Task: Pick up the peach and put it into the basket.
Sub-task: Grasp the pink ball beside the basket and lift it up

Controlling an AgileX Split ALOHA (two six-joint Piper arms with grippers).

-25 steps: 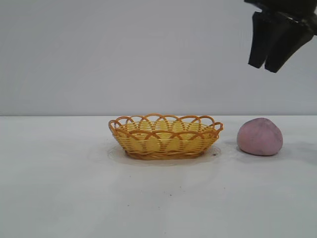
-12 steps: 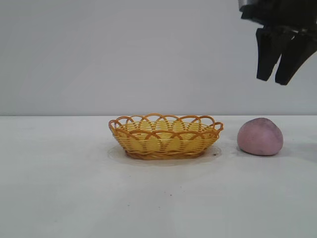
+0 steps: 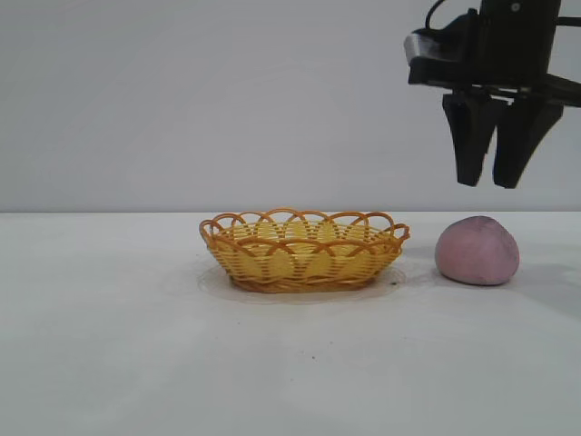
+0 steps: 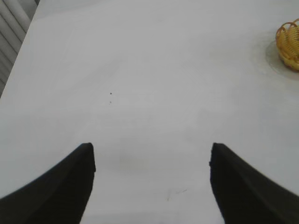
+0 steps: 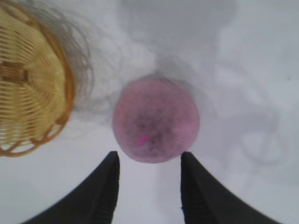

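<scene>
still matte rounded peach [image 3: 477,251] beside looped wicker basket [image 3: 304,249]

The exterior camera faces the basket [image 3: 304,250] level and near across the table [image 3: 136,363], the right wrist camera looks straight down beside it, close, and the left wrist camera slants forward from seemingly farther off, catching only its edge.
</scene>
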